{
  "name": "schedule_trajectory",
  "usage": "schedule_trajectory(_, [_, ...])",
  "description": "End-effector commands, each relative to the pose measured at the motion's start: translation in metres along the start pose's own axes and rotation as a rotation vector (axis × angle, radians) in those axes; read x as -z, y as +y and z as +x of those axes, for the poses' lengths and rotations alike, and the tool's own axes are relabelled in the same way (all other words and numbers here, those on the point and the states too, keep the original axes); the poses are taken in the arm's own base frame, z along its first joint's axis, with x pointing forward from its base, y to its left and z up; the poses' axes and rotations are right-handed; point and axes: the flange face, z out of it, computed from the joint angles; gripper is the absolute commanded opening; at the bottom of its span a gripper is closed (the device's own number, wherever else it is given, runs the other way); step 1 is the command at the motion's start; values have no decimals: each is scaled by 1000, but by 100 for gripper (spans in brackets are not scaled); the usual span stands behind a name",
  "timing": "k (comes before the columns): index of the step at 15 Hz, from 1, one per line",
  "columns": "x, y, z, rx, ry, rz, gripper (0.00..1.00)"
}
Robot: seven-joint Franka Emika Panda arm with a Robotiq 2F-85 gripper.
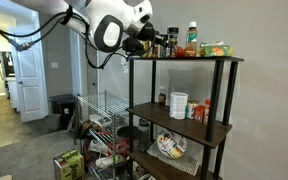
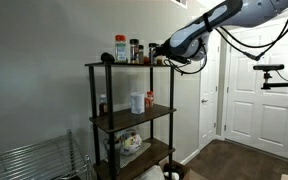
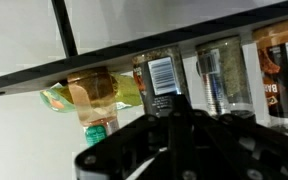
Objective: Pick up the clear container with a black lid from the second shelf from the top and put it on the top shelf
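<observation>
Container (image 3: 162, 78) stands upright, on shelf.

Soft, even indoor light in both exterior views; wrist view fairly sharp, with good contrast.

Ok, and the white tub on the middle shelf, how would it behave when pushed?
The white tub looks rigid and smooth, so probably slippery. It stands upright, taller than wide, so a high push might tip it; being round, it could then roll.
</observation>
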Motion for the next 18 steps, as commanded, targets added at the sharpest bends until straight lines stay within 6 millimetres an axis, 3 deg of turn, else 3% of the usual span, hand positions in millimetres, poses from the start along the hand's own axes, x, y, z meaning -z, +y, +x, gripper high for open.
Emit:
schedule_trajectory(1, [-6,4,0,-21,-10,-10,0])
schedule_trajectory(12, [-16,10,-8,-20,-28,-21,0])
schedule_trajectory(18, [-5,8,-10,-14,-24,-16,0])
